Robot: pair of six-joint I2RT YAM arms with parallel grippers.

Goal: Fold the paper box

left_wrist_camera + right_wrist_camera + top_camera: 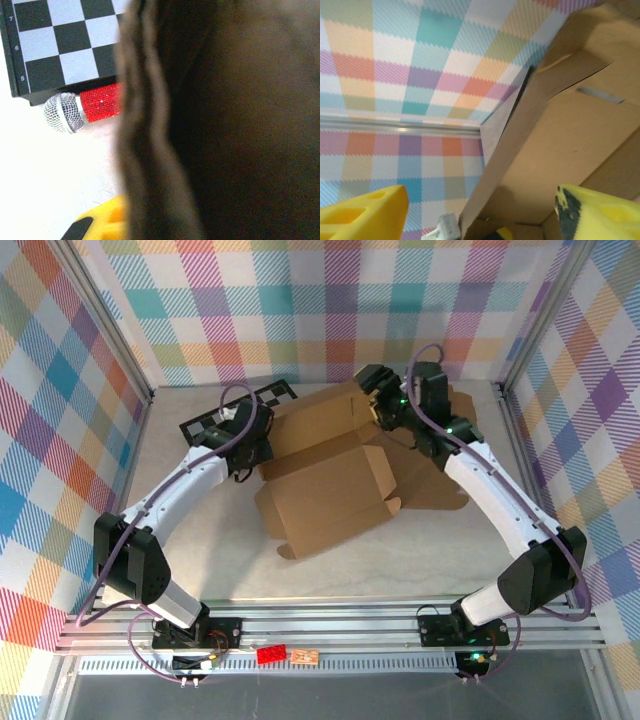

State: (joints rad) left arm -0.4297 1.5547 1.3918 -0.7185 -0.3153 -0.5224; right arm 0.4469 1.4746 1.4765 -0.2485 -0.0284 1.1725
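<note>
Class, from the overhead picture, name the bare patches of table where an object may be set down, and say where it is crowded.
Free: the near strip of table between paper box and front rail; the right margin beyond the right arm. Crowded: the back, where box, checkerboard, left tool and right tool meet.

Both arms — left arm [190, 485], right arm [495, 495] — are white-shelled with black joints. Purple cables [240, 387] loop along them; the right fingers [362, 212] are yellow.

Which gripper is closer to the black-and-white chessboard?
Left. The left gripper is just beside the chessboard; the right gripper is away across the brown cardboard box.
</note>
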